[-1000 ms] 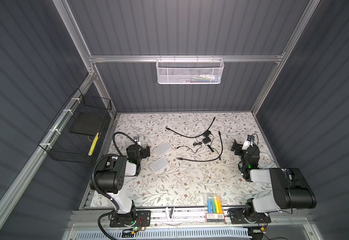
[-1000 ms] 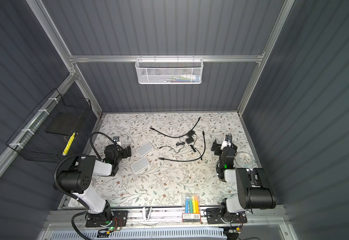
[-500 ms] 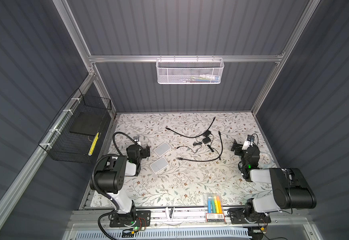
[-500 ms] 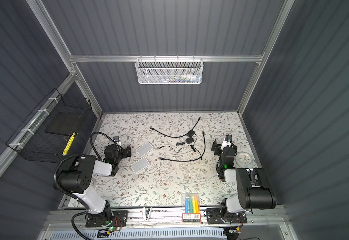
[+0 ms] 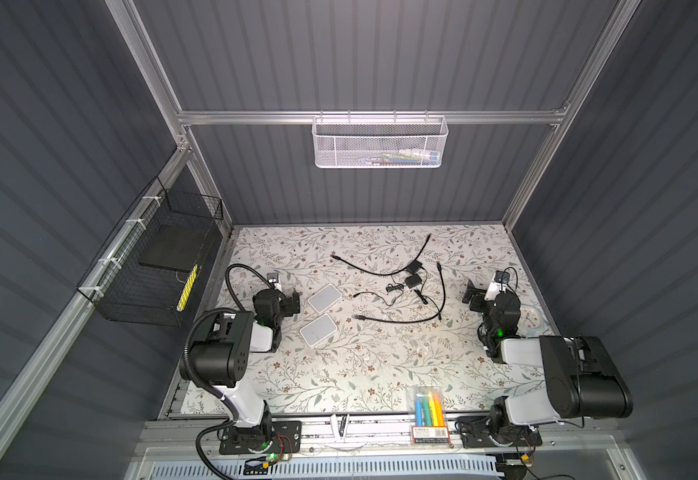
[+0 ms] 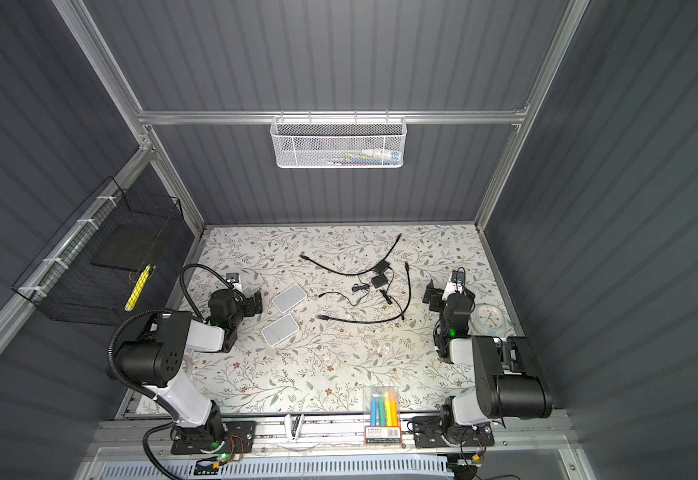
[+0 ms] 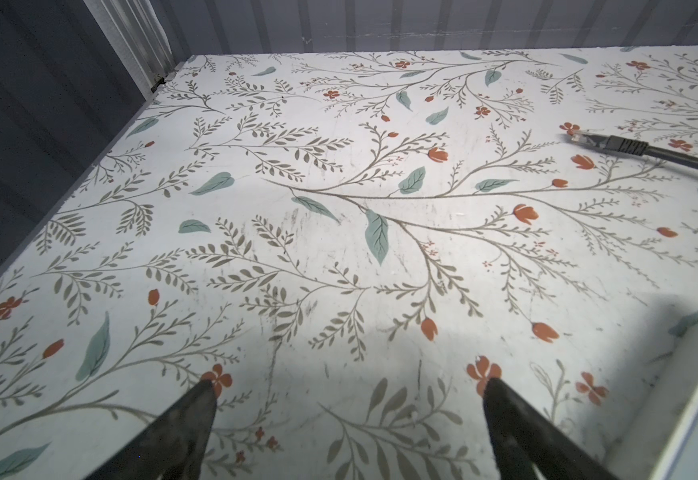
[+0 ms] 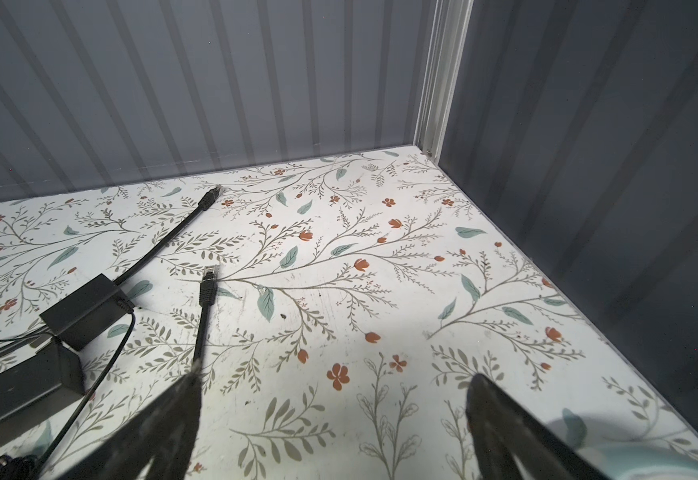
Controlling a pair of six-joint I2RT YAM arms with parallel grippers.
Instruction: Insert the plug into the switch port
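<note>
Two white switches point(image 5: 324, 298) point(image 5: 318, 329) lie flat, left of the table's middle; their ports do not show. Black cables lie tangled at mid-table, with plugs point(image 5: 355, 317) point(image 5: 439, 264) at their ends. My left gripper point(image 5: 295, 301) rests low beside the farther switch, open and empty. In the left wrist view a switch's white edge point(image 7: 692, 399) is beside its fingers point(image 7: 197, 411), and a plug point(image 7: 588, 139) lies farther off. My right gripper point(image 5: 471, 295) is open and empty at the right; in its wrist view a plug point(image 8: 210, 272) lies ahead of its gripper point(image 8: 334, 379).
Two black power adapters point(image 5: 413, 266) point(image 8: 85, 309) sit among the cables. A pale round clock-like object point(image 5: 531, 321) lies by the right arm. A box of coloured markers point(image 5: 428, 405) is at the front edge. A white mesh basket point(image 5: 380, 141) and a black wire basket point(image 5: 160, 266) hang on the walls.
</note>
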